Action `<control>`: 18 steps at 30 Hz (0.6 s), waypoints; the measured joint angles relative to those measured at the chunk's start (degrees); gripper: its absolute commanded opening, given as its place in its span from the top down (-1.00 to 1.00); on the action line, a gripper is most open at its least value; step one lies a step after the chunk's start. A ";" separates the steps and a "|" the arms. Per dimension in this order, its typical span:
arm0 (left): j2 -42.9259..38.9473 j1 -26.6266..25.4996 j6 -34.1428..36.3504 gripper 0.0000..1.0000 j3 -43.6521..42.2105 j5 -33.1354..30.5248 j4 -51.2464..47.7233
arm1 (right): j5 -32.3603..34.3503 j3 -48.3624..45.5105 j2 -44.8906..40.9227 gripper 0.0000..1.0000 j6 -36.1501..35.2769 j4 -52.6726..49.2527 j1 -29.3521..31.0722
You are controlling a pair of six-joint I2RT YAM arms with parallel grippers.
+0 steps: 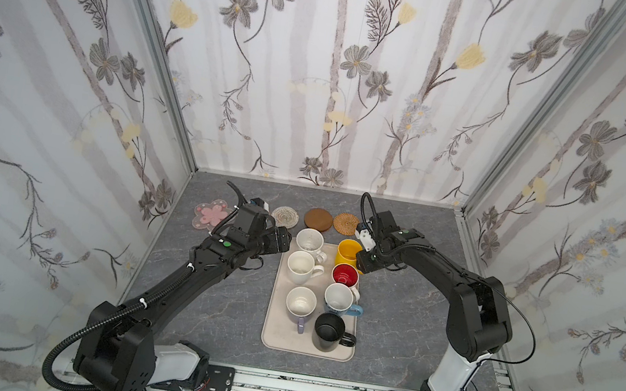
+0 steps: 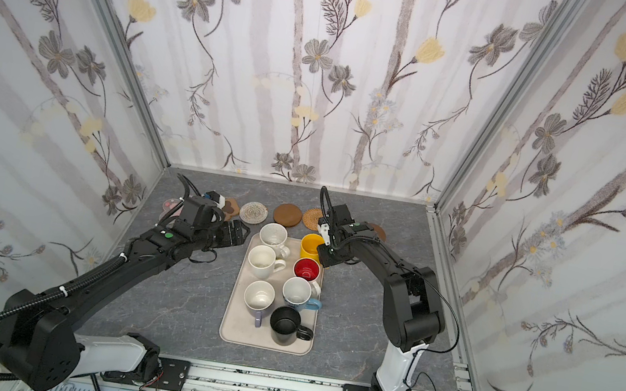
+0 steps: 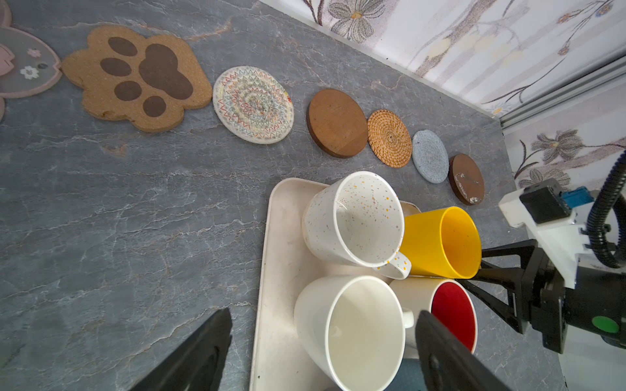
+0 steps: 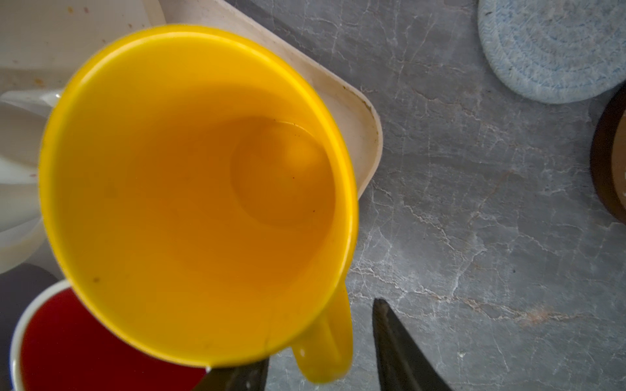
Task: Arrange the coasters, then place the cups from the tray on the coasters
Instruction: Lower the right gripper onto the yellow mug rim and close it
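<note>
Several cups stand on the beige tray (image 1: 277, 336): speckled white (image 1: 308, 241), cream (image 1: 300, 267), yellow (image 1: 348, 252), red-inside (image 1: 345, 275), light blue (image 1: 339, 298), lavender (image 1: 300, 303) and black (image 1: 329, 331). Behind the tray the coasters lie in a row: pink flower (image 1: 212, 213), paw (image 3: 139, 78), crocheted (image 1: 285, 215), wooden (image 1: 318, 219), rattan (image 1: 346, 223), grey-blue (image 3: 430, 156) and dark brown (image 3: 466, 178). My right gripper (image 4: 321, 333) straddles the yellow cup's handle (image 4: 325, 342), with a gap left on one side. My left gripper (image 3: 325, 315) hangs wide open to the left of the cream cup (image 3: 352, 331).
Papered walls close the grey marbled table (image 1: 228, 301) on three sides. A metal rail (image 1: 316, 390) with both arm bases runs along the front. The right arm's wrist (image 3: 548, 284) sits close beside the yellow and red-inside cups.
</note>
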 measured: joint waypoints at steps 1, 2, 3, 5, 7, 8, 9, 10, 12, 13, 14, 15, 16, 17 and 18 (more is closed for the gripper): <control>0.00 0.00 0.00 -0.75 0.00 0.00 0.02 | -0.13 0.33 0.35 0.03 -0.02 -0.17 0.37; 0.00 0.00 0.02 -0.76 0.00 0.00 0.02 | -0.31 0.63 0.70 0.05 -0.09 -0.22 0.68; 0.00 0.00 0.02 -0.76 0.00 -0.02 0.00 | -0.35 0.96 1.09 0.08 -0.24 -0.24 0.94; -0.11 0.00 0.04 -0.75 0.00 -0.37 0.00 | -0.57 1.68 2.03 0.15 -0.48 -0.22 1.42; -0.24 0.02 0.37 -0.75 0.00 -0.92 0.02 | -0.72 2.23 2.84 0.17 -0.63 -0.22 1.70; -0.24 0.04 0.46 -0.75 -0.02 -1.20 0.02 | -0.83 2.36 3.17 0.18 -0.66 -0.17 1.84; -0.24 0.04 0.46 -0.75 -0.04 -1.46 0.02 | -0.81 2.43 3.32 0.20 -0.70 -0.17 1.95; -0.24 0.04 0.46 -0.75 -0.07 -1.55 0.00 | -0.85 2.47 3.41 0.22 -0.85 -0.20 2.05; -0.24 0.04 0.63 -0.75 -0.07 -1.95 0.00 | -0.90 2.51 3.52 0.26 -0.87 -0.17 2.19; -0.24 0.04 0.63 -0.75 -0.07 -1.95 0.00 | -1.03 2.51 3.52 0.28 -0.87 -0.17 2.23; -0.22 0.04 0.63 -0.75 -0.07 -1.95 0.02 | -1.07 2.51 3.52 0.30 -0.87 -0.17 2.25; -0.20 0.04 0.66 -0.75 -0.07 -1.95 0.00 | -1.09 2.51 3.52 0.36 -0.87 -0.15 2.29; -0.17 0.02 0.66 -0.75 -0.07 -1.95 0.00 | -1.11 2.51 3.52 0.41 -0.87 -0.15 2.34; -0.17 0.02 0.66 -0.75 -0.07 -1.97 0.00 | -1.25 2.51 3.61 0.44 -0.87 -0.15 2.36; -0.17 0.02 0.66 -0.74 -0.07 -2.01 0.00 | -1.31 2.51 3.69 0.45 -0.87 -0.11 2.40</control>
